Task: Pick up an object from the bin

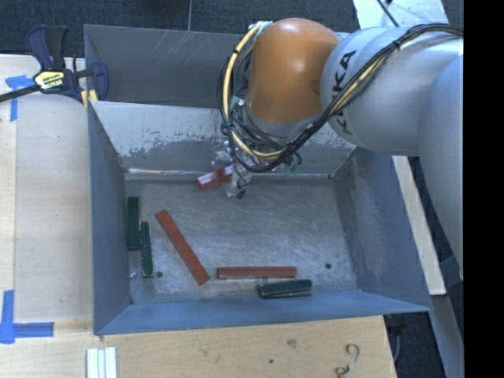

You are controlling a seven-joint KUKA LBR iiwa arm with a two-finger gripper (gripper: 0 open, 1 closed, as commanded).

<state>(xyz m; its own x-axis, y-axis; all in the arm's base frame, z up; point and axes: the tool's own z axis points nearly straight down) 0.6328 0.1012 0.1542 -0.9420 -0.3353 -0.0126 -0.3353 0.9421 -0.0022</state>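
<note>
My gripper hangs below the orange cover at the back of the bin, near the foot of the back wall. It is shut on a small red block, which sticks out to the left from between its fingers. A long red bar lies slanted on the bin floor, in front of the gripper and to its left. A second red bar lies flat near the front wall.
Two dark green bars lie side by side along the left wall. A third dark green bar rests at the front wall, just past the second red bar. The arm and its cables cover the bin's back right.
</note>
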